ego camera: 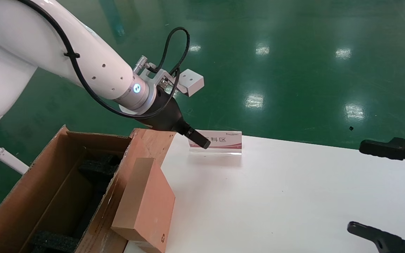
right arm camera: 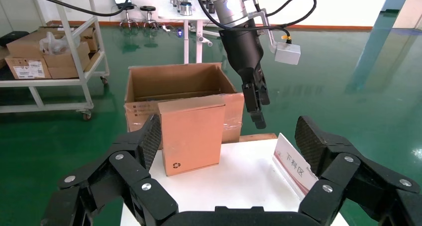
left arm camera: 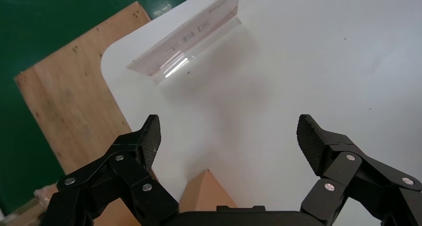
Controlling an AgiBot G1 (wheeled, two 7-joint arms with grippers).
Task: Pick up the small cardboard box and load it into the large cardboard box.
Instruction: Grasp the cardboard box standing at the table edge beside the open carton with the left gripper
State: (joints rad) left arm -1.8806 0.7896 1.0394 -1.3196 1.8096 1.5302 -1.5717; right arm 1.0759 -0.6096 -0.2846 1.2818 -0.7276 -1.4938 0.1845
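Note:
The small cardboard box [ego camera: 146,205] [right arm camera: 191,131] stands on edge at the table's left border, right beside the large cardboard box [ego camera: 47,189] [right arm camera: 176,84], recycling mark low on its face. The large box is open at the top, with black foam inside. My left gripper [ego camera: 200,140] [left arm camera: 231,136] hangs open and empty above the table's far left corner, behind and above the small box; only one corner of that box [left arm camera: 204,191] shows below it. My right gripper [ego camera: 371,189] [right arm camera: 229,136] is open and empty at the table's right side, facing the small box from a distance.
A clear acrylic sign [ego camera: 220,144] [right arm camera: 293,166] stands on the white table [ego camera: 276,196] near the far edge, just beyond the left fingers. A plywood-like board [ego camera: 156,140] [left arm camera: 69,101] sits by the table corner. A rack with cartons [right arm camera: 50,52] stands far off on the green floor.

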